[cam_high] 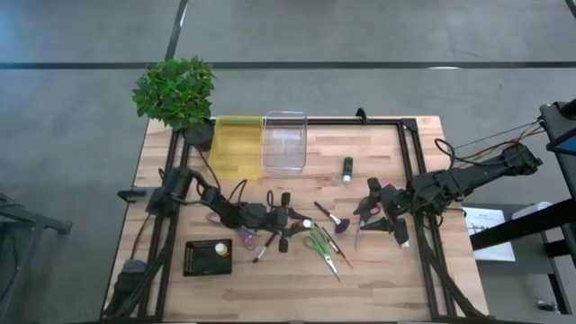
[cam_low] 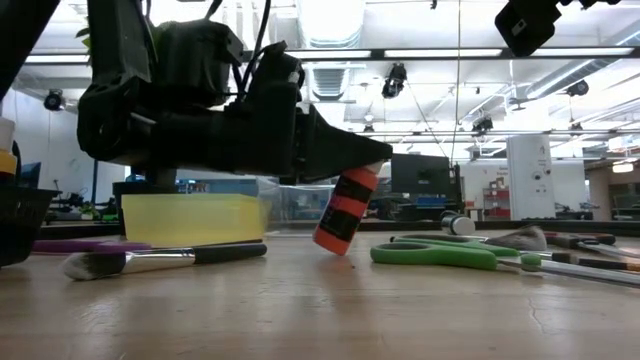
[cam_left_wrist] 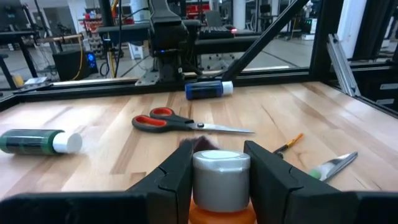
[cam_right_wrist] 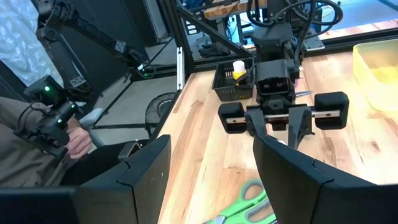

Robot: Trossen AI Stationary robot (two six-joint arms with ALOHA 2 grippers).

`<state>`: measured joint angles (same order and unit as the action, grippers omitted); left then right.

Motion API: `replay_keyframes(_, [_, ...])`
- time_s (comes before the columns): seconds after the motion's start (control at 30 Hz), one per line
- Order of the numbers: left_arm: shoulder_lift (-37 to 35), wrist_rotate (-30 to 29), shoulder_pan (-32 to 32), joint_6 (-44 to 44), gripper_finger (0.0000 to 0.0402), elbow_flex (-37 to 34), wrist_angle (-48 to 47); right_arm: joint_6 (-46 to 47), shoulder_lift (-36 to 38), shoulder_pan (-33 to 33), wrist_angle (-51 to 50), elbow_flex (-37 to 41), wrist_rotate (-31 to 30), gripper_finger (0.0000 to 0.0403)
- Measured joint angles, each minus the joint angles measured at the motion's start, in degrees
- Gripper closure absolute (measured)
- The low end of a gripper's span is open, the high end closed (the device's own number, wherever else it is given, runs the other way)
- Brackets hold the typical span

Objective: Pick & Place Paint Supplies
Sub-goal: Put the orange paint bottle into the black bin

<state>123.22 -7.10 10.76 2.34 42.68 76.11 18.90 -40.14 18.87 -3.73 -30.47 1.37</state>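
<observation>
My left gripper reaches level across the table's middle and is shut on an orange paint bottle with black bands and a silver cap. My right gripper hangs open above the table's right part, with nothing between its fingers. More paint supplies lie loose on the wood. These are a green bottle, a blue bottle and a dark-handled brush. A yellow bottle stands in a black tray. My left gripper pinches the orange bottle's silver cap between its two fingers. The fingers come level from the table's left side. The bottle hangs tilted below them, and its lower end is down at the table top.
A yellow bin and a clear bin stand at the far edge beside a potted plant. Green scissors and red scissors lie near the bottle. A person's hand shows beyond the table.
</observation>
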Motion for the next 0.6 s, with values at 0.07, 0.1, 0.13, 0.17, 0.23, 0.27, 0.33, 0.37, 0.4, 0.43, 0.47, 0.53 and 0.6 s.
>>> replay_keyframes(0.07, [0.0, 0.0, 0.0, -0.4, 0.0284, 0.0, -0.2, 0.0, 0.0, 0.0, 0.0, 0.1, 0.0, 0.0174])
replay_keyframes(0.1, [0.0, 0.0, 0.0, -0.6, 0.0284, 0.0, -0.7, 0.0, 0.0, 0.0, 0.0, 0.1, 0.0, 0.0174])
replay_keyframes(0.13, [-0.1, 0.0, 0.0, -0.7, 0.0284, 0.1, -1.1, 0.0, 0.0, 0.0, -0.1, 0.2, 0.0, 0.0174])
replay_keyframes(0.17, [-0.1, 0.0, 0.0, -0.7, 0.0284, 0.1, -1.7, 0.0, 0.0, 0.0, 0.0, 0.2, 0.0, 0.0174])
replay_keyframes(0.23, [-0.3, 0.0, 0.0, -1.2, 0.0284, 0.2, -3.0, 0.1, 0.0, 0.0, 0.0, 0.3, 0.0, 0.0174])
replay_keyframes(0.27, [-0.3, 0.0, 0.0, -1.5, 0.0284, 0.2, -3.1, 0.1, 0.0, 0.0, 0.0, 0.3, 0.0, 0.0174])
replay_keyframes(0.33, [-0.3, 0.0, 0.0, -1.8, 0.0284, -0.2, -2.9, 0.2, 0.0, 0.0, 0.0, 0.3, 0.0, 0.0174])
replay_keyframes(0.37, [-0.3, 0.0, 0.0, -1.8, 0.0284, -0.3, -2.5, 0.2, 0.0, 0.0, 0.0, 0.3, 0.0, 0.0174])
replay_keyframes(0.4, [-0.3, 0.0, 0.0, -1.7, 0.0284, -0.6, -1.6, 0.2, 0.0, 0.0, 0.0, 0.3, 0.0, 0.0174])
replay_keyframes(0.43, [-0.2, 0.0, 0.0, -1.8, 0.0284, -0.8, -0.5, 0.2, -0.1, 0.0, 0.0, 0.3, 0.0, 0.0174])
replay_keyframes(0.47, [-0.1, 0.1, 0.0, -1.7, 0.0284, -0.8, 0.3, 0.2, -0.1, 0.0, 0.0, 0.3, 0.0, 0.0174])
replay_keyframes(0.53, [0.0, 0.7, 0.0, -1.1, 0.0284, -1.0, 2.9, 0.2, -0.1, 0.0, 0.1, 0.3, 0.0, 0.0174])
replay_keyframes(0.6, [-0.3, 2.0, 0.0, -0.9, 0.0284, -0.9, 7.8, 0.1, -0.1, 0.0, 0.1, 0.3, -0.5, 0.0174])
